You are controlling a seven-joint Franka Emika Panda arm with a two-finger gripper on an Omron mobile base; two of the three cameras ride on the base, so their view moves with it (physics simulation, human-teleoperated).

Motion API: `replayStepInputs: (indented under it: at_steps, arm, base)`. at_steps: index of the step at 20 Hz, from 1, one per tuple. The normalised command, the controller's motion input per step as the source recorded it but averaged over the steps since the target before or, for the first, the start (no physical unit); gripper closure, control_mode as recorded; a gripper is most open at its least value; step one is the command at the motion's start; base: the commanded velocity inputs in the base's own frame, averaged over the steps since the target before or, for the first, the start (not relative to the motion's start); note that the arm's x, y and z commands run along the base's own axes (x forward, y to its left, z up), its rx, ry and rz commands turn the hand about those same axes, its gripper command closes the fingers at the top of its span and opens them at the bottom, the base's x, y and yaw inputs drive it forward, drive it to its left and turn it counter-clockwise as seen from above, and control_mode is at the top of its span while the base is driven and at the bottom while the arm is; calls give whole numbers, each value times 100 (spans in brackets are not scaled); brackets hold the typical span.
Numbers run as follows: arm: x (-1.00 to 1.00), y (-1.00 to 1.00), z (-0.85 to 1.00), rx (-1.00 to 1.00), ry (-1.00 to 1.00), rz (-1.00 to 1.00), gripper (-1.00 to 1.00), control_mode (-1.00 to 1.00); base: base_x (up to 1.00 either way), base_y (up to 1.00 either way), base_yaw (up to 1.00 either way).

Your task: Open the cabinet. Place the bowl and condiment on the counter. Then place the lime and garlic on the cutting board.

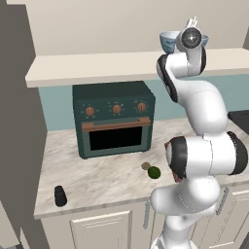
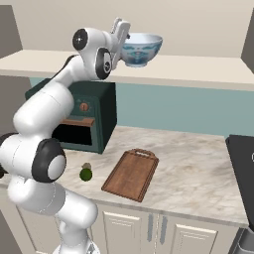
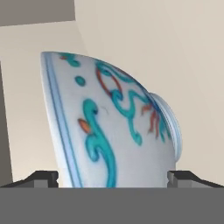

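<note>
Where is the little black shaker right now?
In the left base view, the small black cylindrical shaker stands on the beige marble counter near its front left corner, left of the round green lime.

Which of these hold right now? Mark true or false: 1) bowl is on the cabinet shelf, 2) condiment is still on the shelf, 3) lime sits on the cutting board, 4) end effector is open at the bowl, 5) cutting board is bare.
1) The bowl sits on the cabinet shelf: true.
2) The condiment is on the shelf: false. The condiment stands on the counter, near its front left edge.
3) The lime is on the cutting board: false. The lime lies on the counter beside the garlic, left of the cutting board.
4) The end effector is open at the bowl: true, its fingers stand either side of it.
5) The cutting board is bare: true.
</note>
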Motion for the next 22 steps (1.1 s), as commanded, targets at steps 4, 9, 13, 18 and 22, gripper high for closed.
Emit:
replayStepInputs:
  at_steps: [4, 9, 13, 18, 22]
  arm:
    - [22, -4, 0, 0, 3, 0, 100, -100]
    - [6, -10, 0, 0, 0, 0, 100, -100]
    - [-20, -8, 0, 0, 0, 0, 100, -100]
    - [-53, -6, 0, 0, 0, 0, 100, -100]
    - [-86, -13, 12, 1, -1, -1, 100, -100]
  base:
    - [0, 0, 0]
    - [0, 0, 0]
    - [0, 0, 0]
    - [0, 0, 0]
    - [0, 0, 0]
